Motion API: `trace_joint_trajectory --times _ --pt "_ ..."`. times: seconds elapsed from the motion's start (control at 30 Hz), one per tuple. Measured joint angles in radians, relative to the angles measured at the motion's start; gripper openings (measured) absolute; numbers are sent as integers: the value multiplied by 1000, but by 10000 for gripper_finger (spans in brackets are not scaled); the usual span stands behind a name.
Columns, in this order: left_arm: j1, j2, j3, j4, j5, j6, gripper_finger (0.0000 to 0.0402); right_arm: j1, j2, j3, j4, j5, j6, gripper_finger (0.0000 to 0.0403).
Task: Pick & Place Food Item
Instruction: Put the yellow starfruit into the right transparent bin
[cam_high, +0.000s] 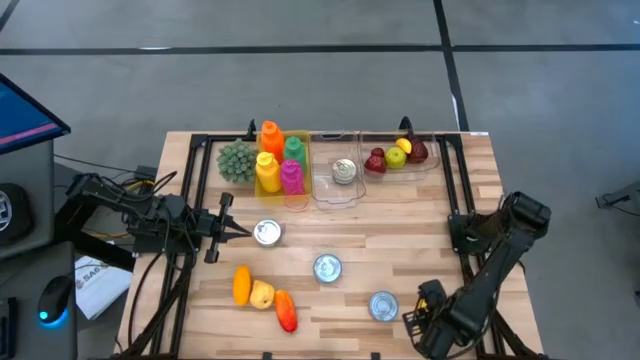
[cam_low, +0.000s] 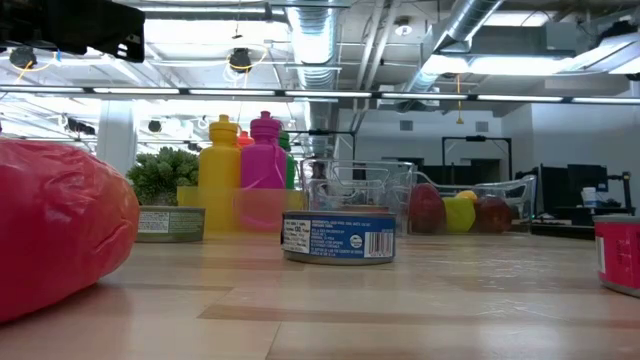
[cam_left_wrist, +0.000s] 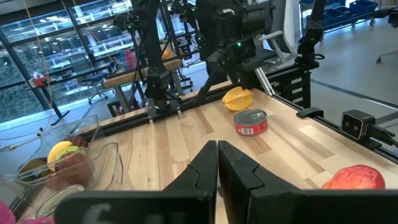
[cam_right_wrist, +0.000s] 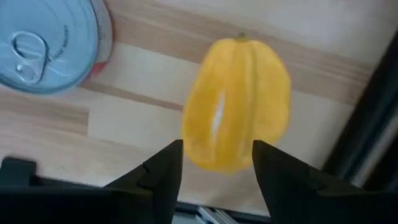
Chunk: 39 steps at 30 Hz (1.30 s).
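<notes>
Left gripper (cam_high: 243, 231) clenched empty, parked beside a can (cam_high: 267, 233). Right gripper (cam_right_wrist: 214, 165) at the table's front right corner, fingers parted above yellow fruit (cam_right_wrist: 237, 104) lying on the wood beside another can (cam_right_wrist: 50, 43). Step: approach. Next: lower around it, close.

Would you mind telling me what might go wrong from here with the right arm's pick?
The right gripper stands open over a ribbed yellow fruit at the table's edge, beside the black frame rail; a nudge might wedge it there. The can lies close, so a finger might bump it. The ribbed skin might slip when squeezed.
</notes>
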<state>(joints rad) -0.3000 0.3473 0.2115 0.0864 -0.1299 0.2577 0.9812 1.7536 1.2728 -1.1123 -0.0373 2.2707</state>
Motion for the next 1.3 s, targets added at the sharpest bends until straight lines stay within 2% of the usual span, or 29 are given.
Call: trace_joint_trajectory --times 0.23,0.7,0.83,0.97,1.1,1.2,1.3 --pt "0 0 0 0 0 0 2 7 53 -3 -7 -17 -2 163" --pt "0 1 0 0 0 0 2 20 52 0 -20 -15 0 88" --pt "0 1 0 0 0 -1 2 20 52 0 -18 -5 0 82" --pt "0 1 0 0 0 -1 2 22 52 0 -17 63 0 81" --pt "0 1 0 0 0 -1 2 22 52 0 -21 67 0 76" --pt "0 1 0 0 0 -1 2 22 52 0 -21 66 0 58" --pt "0 1 0 0 0 -1 2 22 52 0 -20 66 0 22"
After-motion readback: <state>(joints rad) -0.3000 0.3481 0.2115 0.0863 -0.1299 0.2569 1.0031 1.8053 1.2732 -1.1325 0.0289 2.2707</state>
